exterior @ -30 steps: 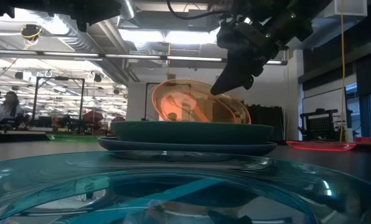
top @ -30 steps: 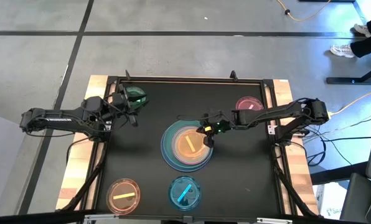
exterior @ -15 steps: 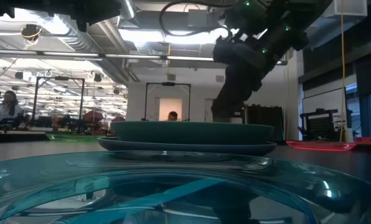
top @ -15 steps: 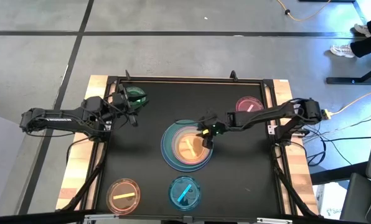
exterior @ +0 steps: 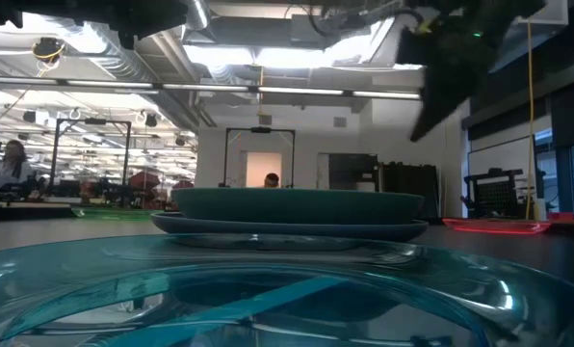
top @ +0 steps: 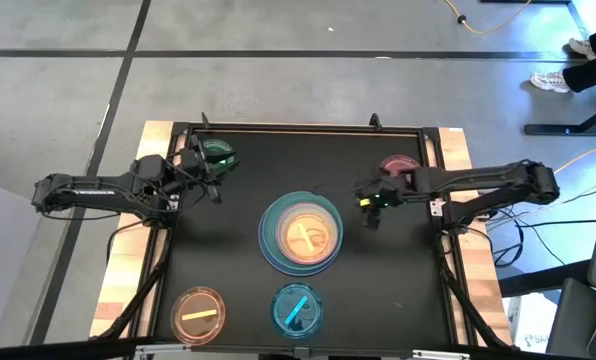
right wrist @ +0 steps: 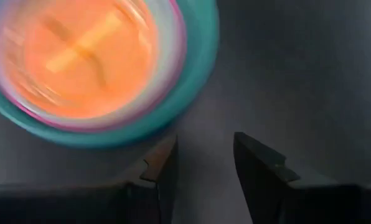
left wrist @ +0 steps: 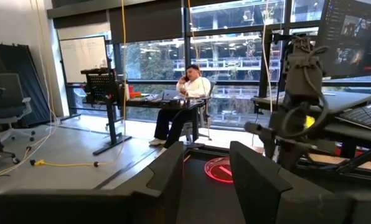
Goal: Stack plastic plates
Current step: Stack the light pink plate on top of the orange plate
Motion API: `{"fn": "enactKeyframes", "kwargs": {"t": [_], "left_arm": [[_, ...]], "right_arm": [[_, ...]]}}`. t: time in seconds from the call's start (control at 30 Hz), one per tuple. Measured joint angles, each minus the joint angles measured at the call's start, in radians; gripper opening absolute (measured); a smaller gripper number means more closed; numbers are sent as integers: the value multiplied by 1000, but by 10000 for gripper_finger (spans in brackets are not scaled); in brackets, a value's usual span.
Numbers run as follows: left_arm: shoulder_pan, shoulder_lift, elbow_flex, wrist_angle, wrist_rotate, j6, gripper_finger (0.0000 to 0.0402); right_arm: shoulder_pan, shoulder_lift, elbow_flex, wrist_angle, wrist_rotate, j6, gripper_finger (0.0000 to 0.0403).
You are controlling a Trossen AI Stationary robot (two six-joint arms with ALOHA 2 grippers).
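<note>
A stack of plastic plates (top: 301, 235) stands mid-table: a blue one at the bottom, then teal and pink, with a translucent orange striped plate (right wrist: 86, 56) lying flat on top. My right gripper (top: 370, 212) hovers open just right of the stack, above the bare table, with nothing between its fingers (right wrist: 204, 168). My left gripper (top: 210, 178) waits open at the far left, beside a small green plate (top: 218, 153) that lies flat on the table. In the low view the stack (exterior: 292, 212) shows edge-on.
A small pink plate (top: 400, 167) lies at the far right, partly under my right arm. A small orange plate (top: 198, 313) and a small blue plate (top: 296, 308) lie near the front edge. A raised dark frame (top: 308, 127) borders the black table.
My right gripper has opened and let go of the orange plate, then risen and drawn back toward the table's right edge. The orange plate, first held tilted over the stack, now lies flat on top of it.
</note>
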State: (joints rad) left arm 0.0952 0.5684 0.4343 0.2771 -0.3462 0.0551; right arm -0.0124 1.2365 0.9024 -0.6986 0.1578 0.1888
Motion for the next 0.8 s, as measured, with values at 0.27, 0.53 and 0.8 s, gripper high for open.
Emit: {"fn": "enactKeyframes", "kwargs": {"t": [0.27, 0.53, 0.8], "left_arm": [[0, 0, 0, 0, 0, 0, 124], [0, 0, 0, 0, 0, 0, 124], [0, 0, 0, 1, 0, 0, 124]], "right_arm": [[-2, -20, -4, -279, 247, 103, 143], [-2, -16, -138, -166, 284, 146, 143], [-128, -12, -264, -41, 242, 180, 143]]}}
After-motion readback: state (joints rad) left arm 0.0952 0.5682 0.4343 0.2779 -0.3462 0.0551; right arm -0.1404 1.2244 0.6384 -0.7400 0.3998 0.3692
